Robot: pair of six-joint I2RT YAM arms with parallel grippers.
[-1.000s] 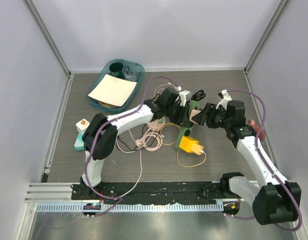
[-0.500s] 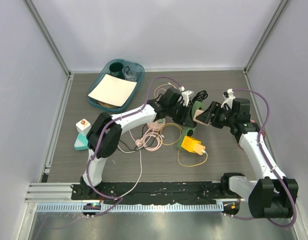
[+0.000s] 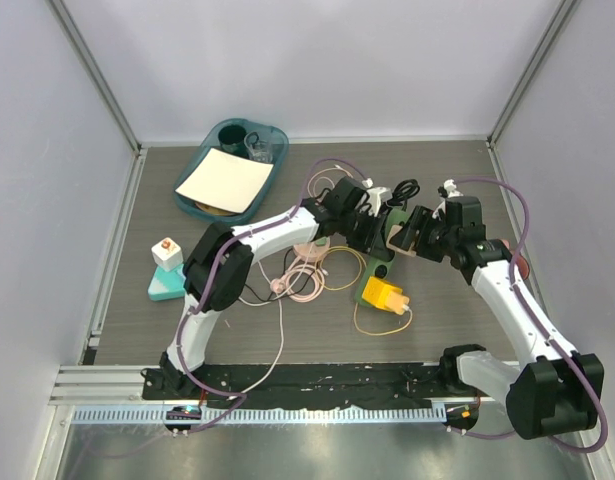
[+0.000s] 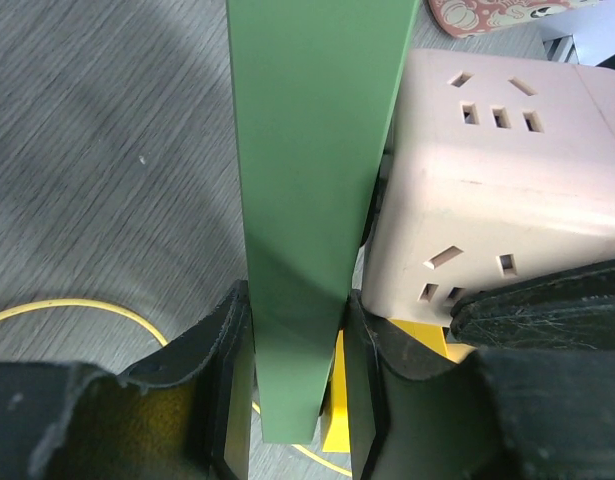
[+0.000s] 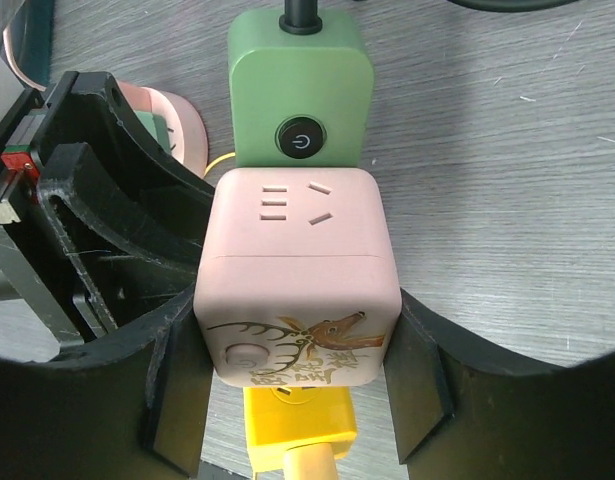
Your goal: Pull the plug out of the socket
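Pink cube sat gripped in the right claw, green strip in the left claw; a straight pull looked best.

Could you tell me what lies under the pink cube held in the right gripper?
A yellow block with a pale cable shows below the pink cube; the cube and right gripper cover the rest of it.

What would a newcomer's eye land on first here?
The two hands meeting mid-table: the right hand clamps a pink cube-shaped plastic socket adapter, while the left hand grips the flat green plastic power strip against it. A yellow plastic block lies close by, toward the near edge.
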